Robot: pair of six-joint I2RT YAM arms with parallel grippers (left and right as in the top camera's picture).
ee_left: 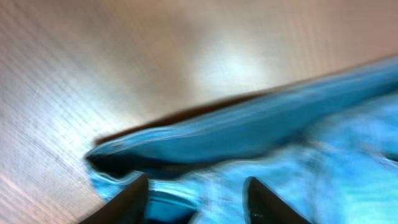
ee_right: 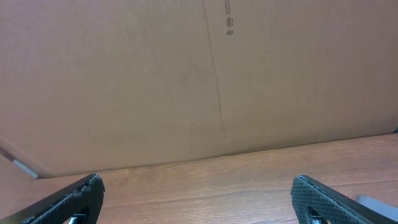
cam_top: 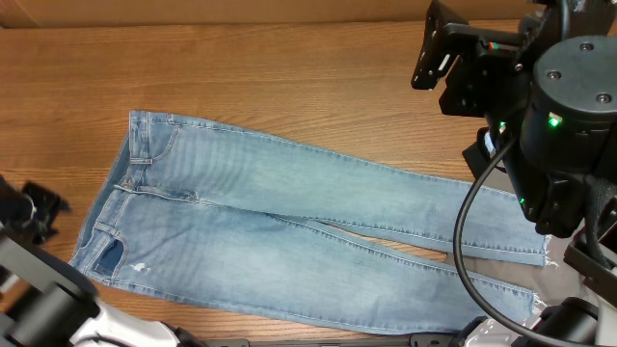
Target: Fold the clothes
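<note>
- Up close, my left fingers (ee_left: 130, 199) stand parted. I see nothing pinched between them, though the left wrist view is badly smeared.
- Just past their tips lies a raised fold of the jeans (ee_left: 261, 130), with a dark shadowed gap under its edge. Beyond the fold there is bare desk (ee_left: 124, 62).
- My right fingers (ee_right: 74, 196) are spread wide and released, with nothing between them. They face a plain cardboard (ee_right: 186, 81) wall that stands at the back edge of the desk. No denim shows in that view.
- From overhead, the jeans (cam_top: 289, 222) lie flat across the middle of the desk (cam_top: 289, 77). The waistband is at the left and both legs run off to the right.
- The two legs lie side by side, touching near the crotch and splaying a little toward the frayed hems.
- The hems end beside the base of the right arm (cam_top: 564, 106). That arm is up at the far right corner, well apart from the waistband.
- The left arm (cam_top: 39, 289) sits at the near left corner, just beside the waistband end. I can pick out its fingers from overhead only as a dark blur.
</note>
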